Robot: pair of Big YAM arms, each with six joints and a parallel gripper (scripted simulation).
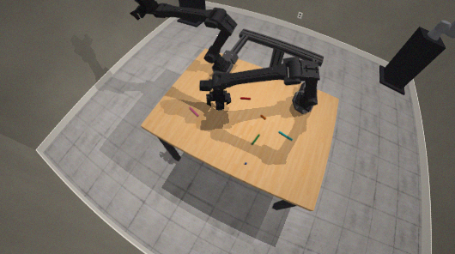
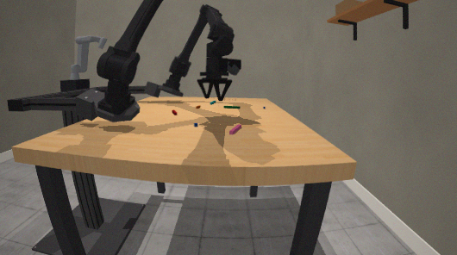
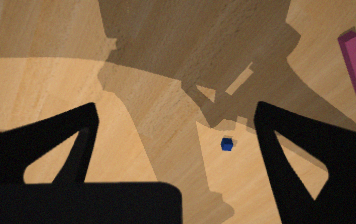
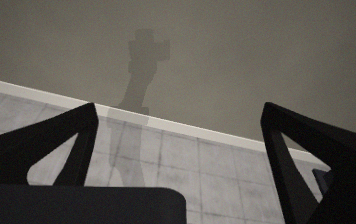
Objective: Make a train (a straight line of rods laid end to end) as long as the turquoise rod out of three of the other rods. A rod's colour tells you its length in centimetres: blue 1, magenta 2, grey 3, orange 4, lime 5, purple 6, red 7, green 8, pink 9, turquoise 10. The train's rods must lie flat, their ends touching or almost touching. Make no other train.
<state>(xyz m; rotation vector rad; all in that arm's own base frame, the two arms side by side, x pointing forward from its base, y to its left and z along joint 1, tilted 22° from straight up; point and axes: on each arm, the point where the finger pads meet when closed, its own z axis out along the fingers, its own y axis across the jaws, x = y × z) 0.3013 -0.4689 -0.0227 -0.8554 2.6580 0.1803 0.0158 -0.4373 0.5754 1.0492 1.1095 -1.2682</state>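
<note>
Fingers wide apart, your left gripper [image 1: 219, 105] [image 2: 214, 98] [image 3: 176, 111] could knock the small blue rod [image 2: 196, 125] [image 3: 227, 145] away if you descend off-centre.

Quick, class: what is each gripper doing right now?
Left gripper: open, holding nothing.
Right gripper: open, holding nothing.
</note>
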